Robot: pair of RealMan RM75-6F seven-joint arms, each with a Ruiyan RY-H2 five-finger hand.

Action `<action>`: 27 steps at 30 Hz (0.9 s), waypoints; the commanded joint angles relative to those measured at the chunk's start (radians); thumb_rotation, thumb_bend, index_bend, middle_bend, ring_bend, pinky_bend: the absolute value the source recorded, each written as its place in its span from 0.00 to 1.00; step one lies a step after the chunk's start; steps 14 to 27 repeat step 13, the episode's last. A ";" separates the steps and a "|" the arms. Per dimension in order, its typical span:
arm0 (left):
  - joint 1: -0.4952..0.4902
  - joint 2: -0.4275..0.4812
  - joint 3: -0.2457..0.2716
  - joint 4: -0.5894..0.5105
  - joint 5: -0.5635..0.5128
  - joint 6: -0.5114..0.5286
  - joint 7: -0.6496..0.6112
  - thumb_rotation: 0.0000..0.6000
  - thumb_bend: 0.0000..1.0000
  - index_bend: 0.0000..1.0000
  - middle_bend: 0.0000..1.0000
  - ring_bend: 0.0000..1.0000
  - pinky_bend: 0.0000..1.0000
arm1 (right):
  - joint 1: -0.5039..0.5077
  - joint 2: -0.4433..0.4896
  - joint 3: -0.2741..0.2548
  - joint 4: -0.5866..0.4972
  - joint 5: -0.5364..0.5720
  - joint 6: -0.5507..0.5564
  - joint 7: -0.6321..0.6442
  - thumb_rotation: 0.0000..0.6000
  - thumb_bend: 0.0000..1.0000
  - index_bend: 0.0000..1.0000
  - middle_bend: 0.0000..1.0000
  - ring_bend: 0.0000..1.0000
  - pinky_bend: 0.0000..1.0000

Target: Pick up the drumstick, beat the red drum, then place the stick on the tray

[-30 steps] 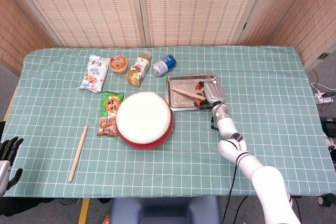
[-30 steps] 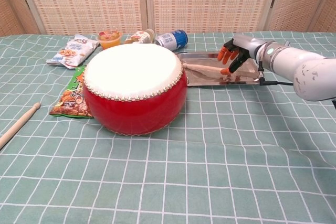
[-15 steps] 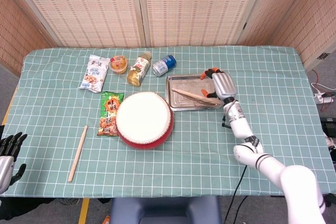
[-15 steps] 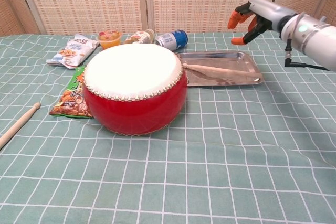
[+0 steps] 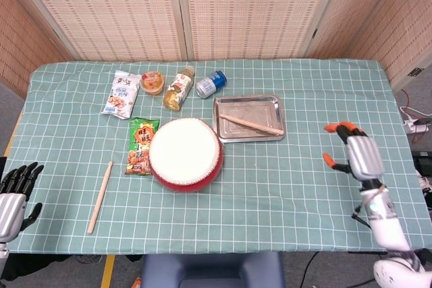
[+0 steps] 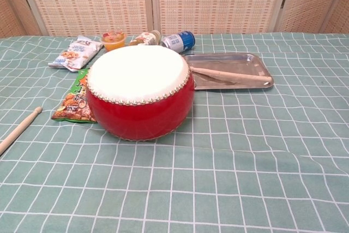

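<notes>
One drumstick (image 5: 251, 123) lying slantwise inside the steel tray (image 5: 272, 102), touching nothing but the tray. Tray just right of the red drum (image 5: 185, 154), near it but apart. A second drumstick (image 5: 100, 196) flat on the checked surface (image 5: 270, 187) well left of the drum, untouched. Right hand (image 5: 358, 156) raised over the right edge of the surface, well apart from the tray, fingers spread, orange fingertips (image 5: 332, 127) pointing left, nothing held. Left hand (image 5: 15, 193) at the lower left corner of the head view, over the edge of the surface, dark fingers apart and empty as far as that corner shows. Neither hand in the chest view.

Behind the drum, along the far side: a white snack bag (image 5: 122, 94), a small orange-lidded cup (image 5: 152, 81), a bottle on its side (image 5: 179, 88), and a blue can (image 5: 210, 83) tipped over. An orange-and-green snack packet (image 5: 141, 145) flat against the drum's left side, partly tucked beneath its rim in the chest view.
</notes>
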 commanded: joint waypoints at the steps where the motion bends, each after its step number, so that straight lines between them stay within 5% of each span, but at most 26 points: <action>1: -0.005 0.002 -0.001 -0.008 0.006 0.001 0.009 1.00 0.35 0.04 0.03 0.02 0.07 | -0.120 0.073 -0.089 -0.090 -0.063 0.106 -0.008 1.00 0.28 0.17 0.21 0.09 0.18; 12: -0.019 0.004 -0.006 -0.034 0.009 0.000 0.035 1.00 0.35 0.04 0.03 0.02 0.07 | -0.264 0.151 -0.156 -0.209 -0.187 0.249 -0.009 1.00 0.28 0.06 0.14 0.00 0.06; 27: -0.020 0.004 -0.007 -0.034 0.008 -0.001 0.037 1.00 0.35 0.04 0.03 0.02 0.07 | -0.268 0.152 -0.156 -0.211 -0.191 0.252 -0.011 1.00 0.28 0.06 0.14 0.00 0.06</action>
